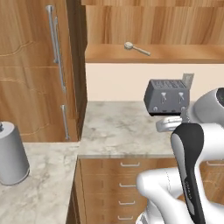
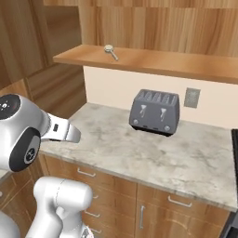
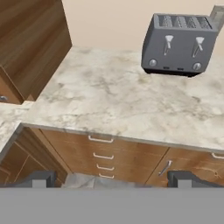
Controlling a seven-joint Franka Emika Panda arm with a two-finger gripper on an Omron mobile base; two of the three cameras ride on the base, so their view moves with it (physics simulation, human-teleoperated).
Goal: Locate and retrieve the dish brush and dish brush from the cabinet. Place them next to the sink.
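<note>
The step in hand looks like the first reach: the pale beige-silver dish brush (image 1: pixel 136 48) lies on its side on the open shelf ledge of the light-brown cabinet (image 1: pixel 175 54), round head toward the left end and thin handle trailing to the right, well above the desk (image 1: pixel 118 127). The end effector (image 3: pixel 112 178) hangs low in front of the desk edge, its two dark tips standing wide apart with nothing between them, and the hand camera looks across the marble toward the toaster (image 3: pixel 180 43) rather than up at the shelf. To do this well, I would lift the hand clear of the desk first, then come at the ledge from the front and level, closing across the thin handle rather than the head, since the wood panel above the ledge seems to leave little room overhead. The toaster stands directly below the shelf and to the right of the brush, so a rising path to its left looks safer. The black brush is not on the stretch of ledge I can see. The desk is pale veined marble over wood drawer fronts (image 2: pixel 88 174); a darker tall cupboard (image 1: pixel 35 65) with steel bar handles closes the left side, with a grey canister (image 1: pixel 11 155) on the nearer counter.
</note>
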